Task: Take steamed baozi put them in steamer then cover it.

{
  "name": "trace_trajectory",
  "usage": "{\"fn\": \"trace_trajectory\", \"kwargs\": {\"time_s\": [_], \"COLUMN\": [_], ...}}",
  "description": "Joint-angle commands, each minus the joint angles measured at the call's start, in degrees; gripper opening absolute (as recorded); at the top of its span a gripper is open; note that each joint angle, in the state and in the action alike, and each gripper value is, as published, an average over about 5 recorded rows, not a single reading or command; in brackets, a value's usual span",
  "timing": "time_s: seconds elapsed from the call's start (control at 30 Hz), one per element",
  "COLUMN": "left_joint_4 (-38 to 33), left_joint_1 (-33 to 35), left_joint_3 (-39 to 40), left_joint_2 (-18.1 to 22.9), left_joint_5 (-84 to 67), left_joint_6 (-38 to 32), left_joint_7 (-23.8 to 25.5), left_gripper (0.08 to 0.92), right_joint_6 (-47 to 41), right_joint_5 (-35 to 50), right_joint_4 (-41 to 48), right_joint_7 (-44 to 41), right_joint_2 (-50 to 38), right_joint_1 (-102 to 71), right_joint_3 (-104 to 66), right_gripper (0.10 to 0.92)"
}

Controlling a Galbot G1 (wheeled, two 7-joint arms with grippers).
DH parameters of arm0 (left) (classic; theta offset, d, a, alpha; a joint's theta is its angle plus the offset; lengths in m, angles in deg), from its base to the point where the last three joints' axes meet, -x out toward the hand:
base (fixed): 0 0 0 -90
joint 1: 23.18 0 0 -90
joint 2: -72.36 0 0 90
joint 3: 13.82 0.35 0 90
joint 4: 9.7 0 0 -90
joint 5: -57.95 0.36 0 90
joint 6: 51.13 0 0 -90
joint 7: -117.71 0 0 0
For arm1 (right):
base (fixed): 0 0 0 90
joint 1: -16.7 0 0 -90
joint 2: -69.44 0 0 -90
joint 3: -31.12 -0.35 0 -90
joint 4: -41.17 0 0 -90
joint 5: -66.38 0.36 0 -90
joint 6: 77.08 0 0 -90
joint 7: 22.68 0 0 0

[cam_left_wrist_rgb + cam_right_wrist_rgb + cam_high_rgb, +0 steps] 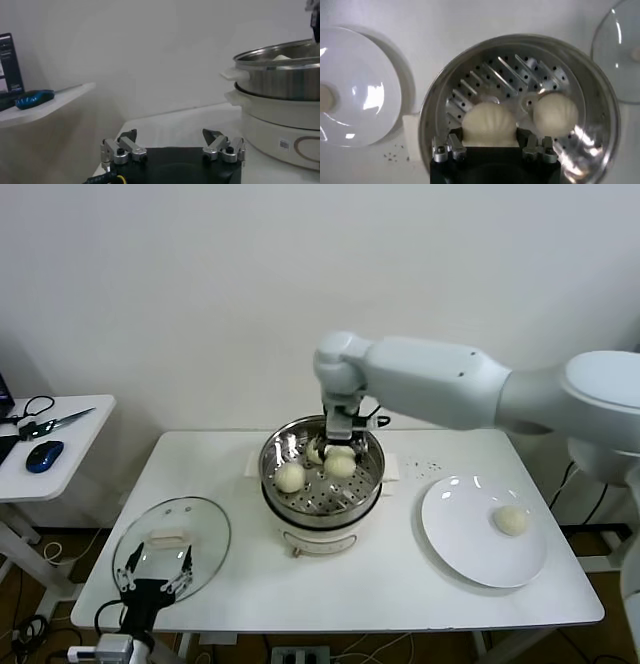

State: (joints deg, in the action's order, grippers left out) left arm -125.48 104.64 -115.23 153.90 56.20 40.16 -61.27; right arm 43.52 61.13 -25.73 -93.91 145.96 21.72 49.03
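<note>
Surface: white table [400,584] before a plain white wall.
Right gripper [492,146]: lowered inside the steamer [322,502], fingers [454,142] widely spread around a steamed baozi [489,122], touching its sides.
Other buns: one just beside that gripper [555,114], another near the steamer's front-left wall [289,477], a fourth on the white plate [470,554] well to its right [511,520].
Left gripper [155,580]: jaws wide, hovering over the glass cover [200,529] at the table's front-left corner.
</note>
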Motion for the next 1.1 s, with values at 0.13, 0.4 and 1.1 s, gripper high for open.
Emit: {"fn": "trace_trajectory", "kwargs": {"time_s": [0.13,0.4,1.1], "left_joint_4": [0.83,1.0,1.08], "left_joint_1": [-0.47,-0.47,-0.55], "left_joint_3": [-0.55,-0.57,-0.59], "left_joint_2": [-0.06,0.11,0.02], "left_joint_5": [-0.64,-0.61,-0.55], "left_joint_6": [0.07,-0.06,-0.21], "left_joint_7": [-0.08,-0.14,-0.23], "left_gripper": [0.823,0.823,0.823], "right_joint_6": [1.4,1.01,0.49], "right_joint_5": [-3.14,-2.95,-2.49], "right_joint_4": [-2.57,-3.95,-2.62], "right_joint_7": [-0.16,-0.27,-0.23], "right_joint_2": [4.16,3.69,-1.75], "right_joint_1": [-5.92,-6.13,-1.61], "right_joint_3": [-0.77,-0.68,-5.26], "right_gripper": [0.687,0.691,0.823]}}
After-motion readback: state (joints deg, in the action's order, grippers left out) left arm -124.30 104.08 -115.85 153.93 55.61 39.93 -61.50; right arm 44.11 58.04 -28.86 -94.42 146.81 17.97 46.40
